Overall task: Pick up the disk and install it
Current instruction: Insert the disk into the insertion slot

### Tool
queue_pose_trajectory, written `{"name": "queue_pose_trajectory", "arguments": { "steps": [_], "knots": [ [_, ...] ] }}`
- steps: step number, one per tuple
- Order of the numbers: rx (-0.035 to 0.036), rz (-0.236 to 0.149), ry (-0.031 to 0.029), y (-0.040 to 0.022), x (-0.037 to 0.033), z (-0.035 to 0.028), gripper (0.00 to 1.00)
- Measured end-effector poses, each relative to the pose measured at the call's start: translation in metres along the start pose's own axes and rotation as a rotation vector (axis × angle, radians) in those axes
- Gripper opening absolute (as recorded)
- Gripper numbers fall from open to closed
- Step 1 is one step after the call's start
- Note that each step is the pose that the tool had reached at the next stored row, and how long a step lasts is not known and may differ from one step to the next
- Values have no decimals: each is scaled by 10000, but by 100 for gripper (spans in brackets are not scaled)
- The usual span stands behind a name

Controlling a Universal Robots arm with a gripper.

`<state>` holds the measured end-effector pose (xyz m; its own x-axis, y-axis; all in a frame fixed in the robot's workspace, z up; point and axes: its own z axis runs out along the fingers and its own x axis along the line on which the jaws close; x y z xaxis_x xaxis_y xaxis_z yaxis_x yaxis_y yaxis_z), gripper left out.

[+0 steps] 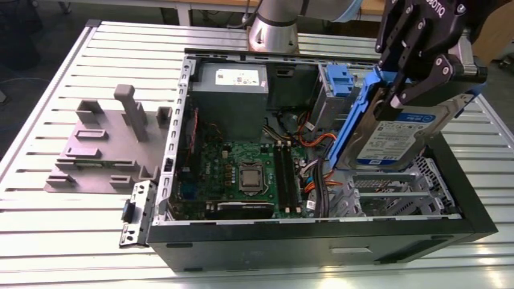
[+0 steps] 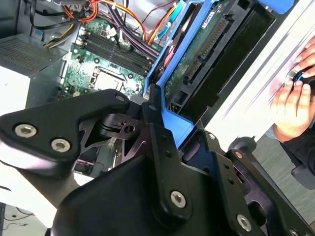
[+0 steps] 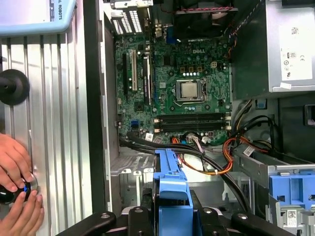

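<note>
I see my black tool [image 1: 425, 93], the blue-framed silver disk [image 1: 401, 135], a green motherboard [image 1: 241, 174], a grey holder [image 1: 105, 141], and the ribbed silver tabletop [image 1: 64, 241].

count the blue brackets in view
2: one bracket around the disk held by the gripper over the computer case; another bracket mounted inside that case. Others may be hidden.

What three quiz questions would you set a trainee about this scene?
1. True or false: the black gripper is shut on the silver hard drive in its blue plastic carrier.
2. Where is that drive? A) flat on the floor B) in the air over the open black computer case C) inside a cardboard box.
3. Fill in: the grey plastic holder with upright posts stands at the exterior view's ____ of the case.
Key: 1 true; 2 B; 3 left.
</note>
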<state>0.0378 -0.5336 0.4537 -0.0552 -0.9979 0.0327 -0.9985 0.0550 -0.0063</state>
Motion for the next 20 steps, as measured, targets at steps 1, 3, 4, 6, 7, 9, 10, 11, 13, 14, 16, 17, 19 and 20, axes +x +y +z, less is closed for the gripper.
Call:
{"name": "queue_pose_trajectory", "arguments": {
  "steps": [1,3,4,6,7,9,10,11,13,14,16,17,19,20],
  "knots": [
    [0,0,-1,-7,0,2,36],
    [0,0,0,-15,-1,7,36],
    [0,1,1,-16,-1,8,36],
    [5,2,1,-17,-1,10,36],
    [8,1,0,-18,-1,11,36],
    [9,-1,0,-23,-2,12,36],
    [9,-1,0,-27,-2,13,36],
    [9,0,0,-31,-2,14,36],
    [9,-1,-1,-45,-3,16,36],
    [9,-2,-1,-46,-3,17,36],
    [13,-4,0,-47,-3,18,36],
    [15,-7,0,-47,-3,18,36],
    [16,-9,0,-51,-3,19,36],
    [16,-8,-1,-51,-3,19,36]
  ]
}}
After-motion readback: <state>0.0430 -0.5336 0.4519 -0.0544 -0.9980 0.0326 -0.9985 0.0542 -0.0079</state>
